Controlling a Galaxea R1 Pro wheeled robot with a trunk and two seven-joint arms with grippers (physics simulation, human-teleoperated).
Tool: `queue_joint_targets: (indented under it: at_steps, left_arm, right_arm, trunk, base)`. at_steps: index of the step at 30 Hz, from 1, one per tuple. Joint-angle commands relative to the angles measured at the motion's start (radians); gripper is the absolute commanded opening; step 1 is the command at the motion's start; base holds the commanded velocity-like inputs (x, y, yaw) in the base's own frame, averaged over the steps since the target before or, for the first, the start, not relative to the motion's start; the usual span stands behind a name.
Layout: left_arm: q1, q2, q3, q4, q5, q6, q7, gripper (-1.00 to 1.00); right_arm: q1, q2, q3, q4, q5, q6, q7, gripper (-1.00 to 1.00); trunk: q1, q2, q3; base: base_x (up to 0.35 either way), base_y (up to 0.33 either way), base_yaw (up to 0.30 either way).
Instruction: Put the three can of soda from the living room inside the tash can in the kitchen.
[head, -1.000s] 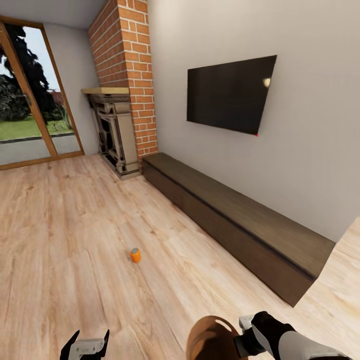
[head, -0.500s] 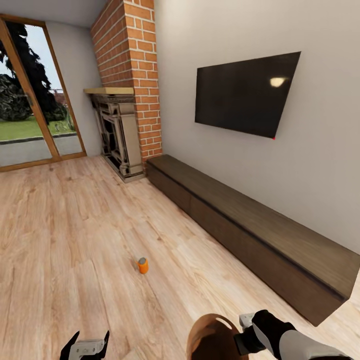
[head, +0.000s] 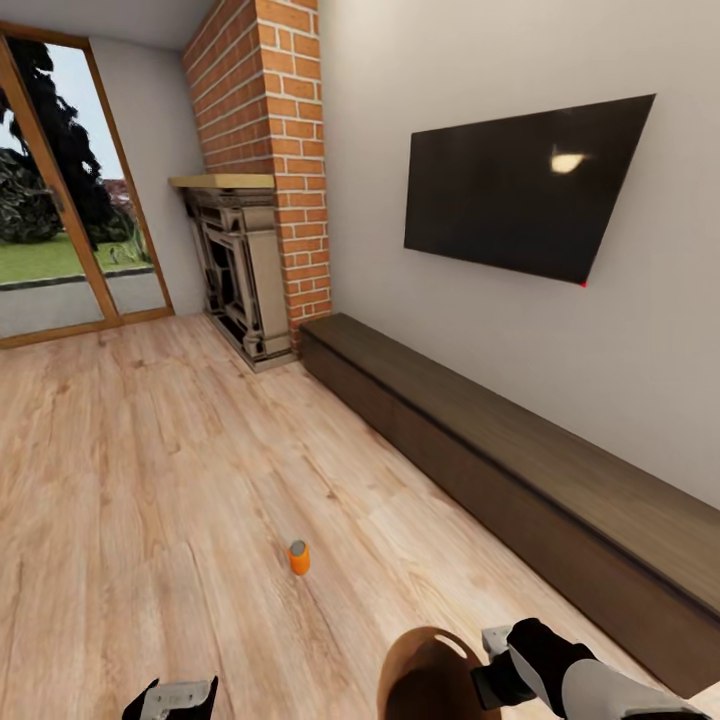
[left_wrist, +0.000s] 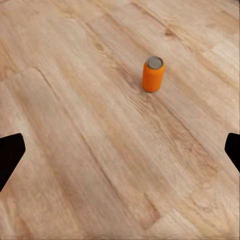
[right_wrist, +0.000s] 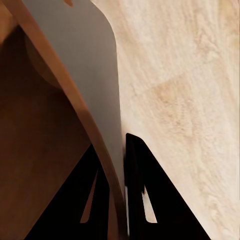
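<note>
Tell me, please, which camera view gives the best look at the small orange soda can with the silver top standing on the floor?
The left wrist view: the small orange soda can with a silver top stands upright, large and unobstructed on the pale wood floor. The head view shows it tiny and far ahead. The right wrist view shows other things.

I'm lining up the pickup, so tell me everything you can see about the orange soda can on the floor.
The orange soda can is a small cylinder with a bright orange body and a silver top, also seen from the left wrist. It stands upright on the pale wood floor, casting a small shadow. Nothing else touches it: it sits alone ahead of the open left end effector, well apart from the dark low cabinet. No label or dents are readable at this size.
</note>
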Motion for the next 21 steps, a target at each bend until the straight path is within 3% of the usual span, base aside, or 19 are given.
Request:
queue_joint_targets:
  at_steps: [1, 6, 7, 10, 13, 15, 16, 21]
  left_arm:
    - [0.000, 0.000, -0.001, -0.025, 0.001, 0.043, -0.002, 1.00]
    - [-0.006, 0.000, -0.004, -0.125, 0.001, 0.196, -0.006, 1.00]
    - [-0.017, 0.000, -0.005, -0.160, 0.005, 0.286, -0.011, 1.00]
    - [-0.058, -0.001, -0.006, -0.203, 0.007, 0.370, -0.043, 1.00]
    - [-0.097, -0.002, -0.018, -0.222, 0.005, 0.430, -0.060, 1.00]
    - [-0.121, -0.002, -0.044, -0.226, 0.003, 0.455, -0.066, 1.00]
    - [-0.133, -0.001, -0.077, -0.224, 0.002, 0.468, -0.069, 1.00]
    - [-0.142, 0.003, -0.110, -0.211, 0.003, 0.470, -0.079, 1.00]
  right_arm:
    - [0.000, 0.000, -0.014, 0.000, -0.018, 0.000, 0.006, -1.00]
    - [0.000, -0.001, -0.014, 0.000, -0.018, -0.006, 0.007, -1.00]
    - [0.000, -0.002, -0.014, 0.000, -0.018, -0.007, 0.008, -1.00]
    - [0.000, -0.002, -0.014, 0.000, -0.018, -0.008, 0.008, -1.00]
    - [0.000, -0.006, -0.014, 0.000, -0.019, -0.008, 0.008, -1.00]
    - [0.000, -0.012, -0.015, 0.000, -0.020, -0.008, 0.008, -1.00]
    - [0.000, -0.015, -0.015, 0.000, -0.021, -0.009, 0.008, -1.00]
    - [0.000, -0.017, -0.014, 0.000, -0.021, -0.009, 0.008, -1.00]
  trunk:
    - [0.000, 0.000, 0.000]
    - [0.000, 0.000, 0.001]
    - [0.000, 0.000, 0.002]
    - [0.000, 0.000, 0.005]
    - [0.000, 0.000, 0.008]
    - [0.000, 0.000, 0.009]
    - [0.000, 0.000, 0.010]
    - [0.000, 0.000, 0.012]
  base:
    - [0.282, 0.198, 0.000]
    - [0.281, 0.198, -0.044]
    - [0.281, 0.198, -0.161]
    - [0.281, 0.198, -0.187]
    - [0.282, 0.198, -0.205]
    - [0.286, 0.189, -0.214]
    - [0.296, 0.164, -0.176]
    - [0.299, 0.143, -0.079]
